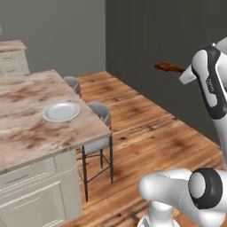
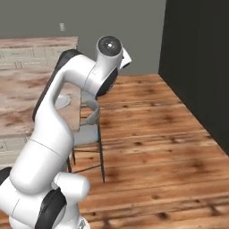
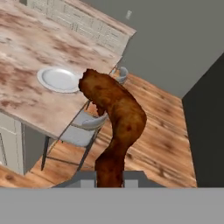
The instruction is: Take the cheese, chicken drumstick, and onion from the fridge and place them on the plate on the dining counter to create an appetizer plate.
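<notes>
Your gripper [image 3: 109,183] pinches the chicken drumstick [image 3: 114,118] by its thin end, high over the floor and well short of the empty plate [image 1: 61,111] on the counter [image 1: 26,128], so a swing could shake it loose.

Chicken drumstick [image 3: 114,118] roughly level in the claw [image 3: 109,178] — thin end pinched — plate [image 3: 59,79] on the dining counter [image 3: 30,52] beyond
</notes>
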Motion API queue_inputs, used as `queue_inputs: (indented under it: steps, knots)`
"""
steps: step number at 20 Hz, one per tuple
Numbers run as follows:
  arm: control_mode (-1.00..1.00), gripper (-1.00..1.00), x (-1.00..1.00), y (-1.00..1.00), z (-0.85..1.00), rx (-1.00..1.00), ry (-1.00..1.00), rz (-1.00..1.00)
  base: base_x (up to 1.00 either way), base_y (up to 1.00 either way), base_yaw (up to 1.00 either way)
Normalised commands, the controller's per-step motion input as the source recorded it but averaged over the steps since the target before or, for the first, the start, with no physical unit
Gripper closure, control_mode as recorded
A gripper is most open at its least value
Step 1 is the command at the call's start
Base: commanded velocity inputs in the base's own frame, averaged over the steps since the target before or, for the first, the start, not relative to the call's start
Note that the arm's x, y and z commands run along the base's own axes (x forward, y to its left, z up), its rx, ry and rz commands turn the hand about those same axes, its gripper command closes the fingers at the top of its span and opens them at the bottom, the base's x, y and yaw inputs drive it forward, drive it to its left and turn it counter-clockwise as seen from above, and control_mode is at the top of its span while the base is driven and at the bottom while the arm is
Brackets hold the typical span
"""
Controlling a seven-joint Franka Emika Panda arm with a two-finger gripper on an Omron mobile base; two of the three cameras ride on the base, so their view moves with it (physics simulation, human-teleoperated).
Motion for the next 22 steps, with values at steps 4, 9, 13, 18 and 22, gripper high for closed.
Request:
queue_inputs:
  steps: [4,9,13,18,22]
  knots:
    - [1.00,1.00,0.00,0.00,0.00,0.00,0.00,0.00,0.99,-0.72,0.46]
    - [1.00,1.00,0.00,0.00,0.00,0.00,0.00,0.00,1.00,-0.50,0.48]
    - [1.00,1.00,0.00,0.00,0.00,0.00,0.00,0.00,1.00,-0.33,0.46]
    - [1.00,1.00,0.00,0.00,0.00,0.00,0.00,0.00,0.85,-0.72,0.47]
    - [1.00,1.00,0.00,0.00,0.00,0.00,0.00,0.00,0.60,-1.00,0.44]
